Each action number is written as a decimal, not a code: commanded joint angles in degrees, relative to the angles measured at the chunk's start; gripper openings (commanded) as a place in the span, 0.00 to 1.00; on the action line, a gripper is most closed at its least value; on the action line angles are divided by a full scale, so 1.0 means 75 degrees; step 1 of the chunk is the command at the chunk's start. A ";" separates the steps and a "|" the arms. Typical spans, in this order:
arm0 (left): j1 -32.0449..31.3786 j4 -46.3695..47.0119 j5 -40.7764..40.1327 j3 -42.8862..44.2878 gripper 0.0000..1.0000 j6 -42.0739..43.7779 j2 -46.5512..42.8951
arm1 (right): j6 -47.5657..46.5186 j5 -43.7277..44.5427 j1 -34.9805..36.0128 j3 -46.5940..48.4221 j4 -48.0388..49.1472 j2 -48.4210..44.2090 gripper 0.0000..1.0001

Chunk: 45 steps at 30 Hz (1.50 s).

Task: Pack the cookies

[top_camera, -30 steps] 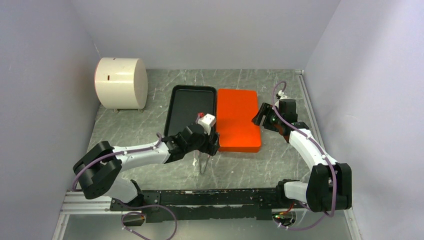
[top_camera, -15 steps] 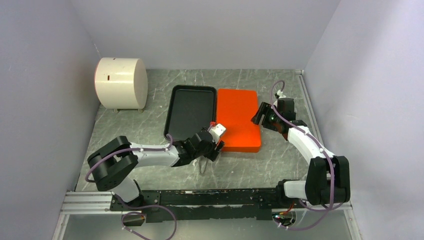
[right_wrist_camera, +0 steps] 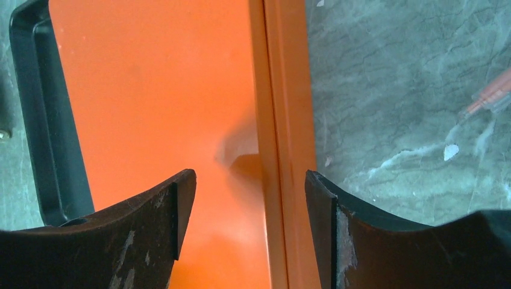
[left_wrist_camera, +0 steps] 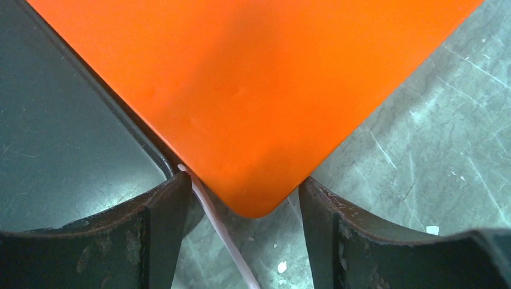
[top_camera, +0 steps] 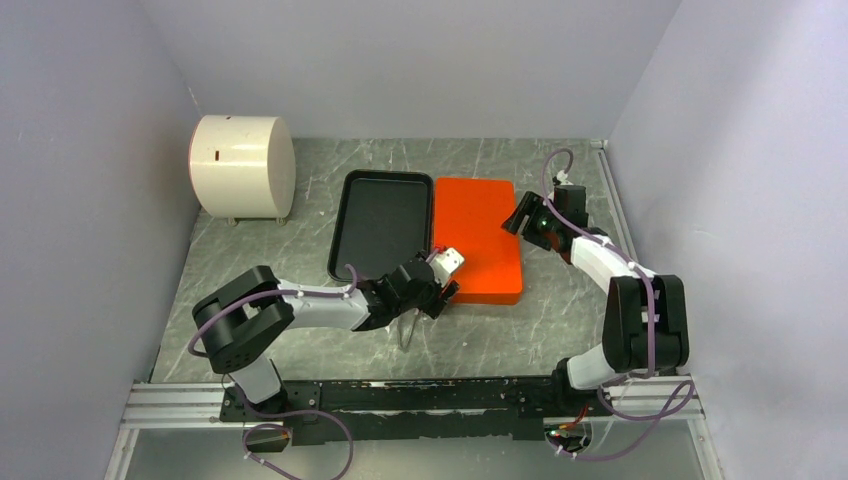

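Observation:
No cookies show in any view. An orange box (top_camera: 477, 238) lies flat beside a black tray (top_camera: 380, 222), the same orange box (left_wrist_camera: 253, 90) filling the left wrist view. My left gripper (top_camera: 445, 287) sits low at the box's near-left corner. In its own view the left gripper (left_wrist_camera: 244, 195) is open, and the rounded corner lies between the fingers without touching them. My right gripper (top_camera: 522, 222) is open over the box's far right edge. The right wrist view has the right gripper (right_wrist_camera: 250, 195) straddling the orange box's rim (right_wrist_camera: 289, 120).
A white cylindrical container (top_camera: 242, 166) stands at the far left. A thin white strip (left_wrist_camera: 211, 217) lies on the grey marbled table (top_camera: 560, 310) by the left finger. Grey walls close in the back and both sides. The black tray (right_wrist_camera: 42, 120) borders the box's left side.
My left gripper has shifted slightly right at the orange box's near-left corner, its jaws narrowing a little. The right gripper has crept slightly farther along the box's right edge.

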 commanded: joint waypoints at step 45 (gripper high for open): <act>0.0006 -0.0484 -0.0054 0.1519 0.38 -0.0523 0.0163 | -0.0246 -0.0847 -0.0604 -0.0441 0.0729 -0.0251 0.70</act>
